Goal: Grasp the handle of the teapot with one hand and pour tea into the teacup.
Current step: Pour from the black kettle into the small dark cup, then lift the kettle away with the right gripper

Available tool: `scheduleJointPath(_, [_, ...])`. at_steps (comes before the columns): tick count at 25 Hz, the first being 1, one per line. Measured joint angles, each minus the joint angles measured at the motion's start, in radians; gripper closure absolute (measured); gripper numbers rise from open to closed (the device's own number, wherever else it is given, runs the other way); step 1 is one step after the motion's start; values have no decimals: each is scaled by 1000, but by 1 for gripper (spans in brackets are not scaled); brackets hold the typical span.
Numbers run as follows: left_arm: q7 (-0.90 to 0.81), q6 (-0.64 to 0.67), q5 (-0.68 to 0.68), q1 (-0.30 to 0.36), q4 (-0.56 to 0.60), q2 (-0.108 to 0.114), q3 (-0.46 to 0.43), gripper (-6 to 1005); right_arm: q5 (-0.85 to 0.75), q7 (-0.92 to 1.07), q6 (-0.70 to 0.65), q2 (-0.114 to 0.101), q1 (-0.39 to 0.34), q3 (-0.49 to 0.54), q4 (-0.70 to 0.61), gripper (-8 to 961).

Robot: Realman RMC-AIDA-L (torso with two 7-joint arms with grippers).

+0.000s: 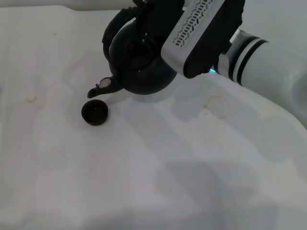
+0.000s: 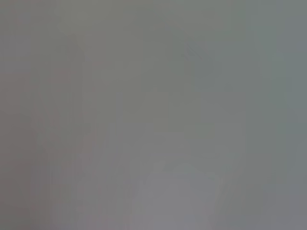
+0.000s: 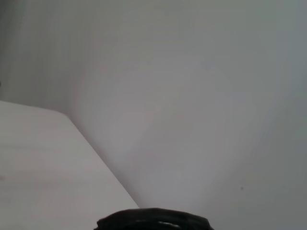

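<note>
In the head view the black teapot is tilted, its spout with the silvery cap pointing down to the left. The spout tip is just above and behind the small dark teacup, which stands on the white table. The ribbed arched handle rises at the pot's upper left. My right gripper reaches in from the right and is shut on the handle at the top, mostly hidden by the wrist. No stream of tea shows. A dark curved edge of the pot shows in the right wrist view. The left gripper is out of view.
The white table bears faint ring stains to the right of the pot and a small mark at the left. My right forearm crosses the upper right. The left wrist view shows only a plain grey surface.
</note>
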Motion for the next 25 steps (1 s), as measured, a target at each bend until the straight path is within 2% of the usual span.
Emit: scheduleJointPath(25, [0,13,0,-11,0,-1,0,135,-114,-8,95,3,27,-55,-22,830])
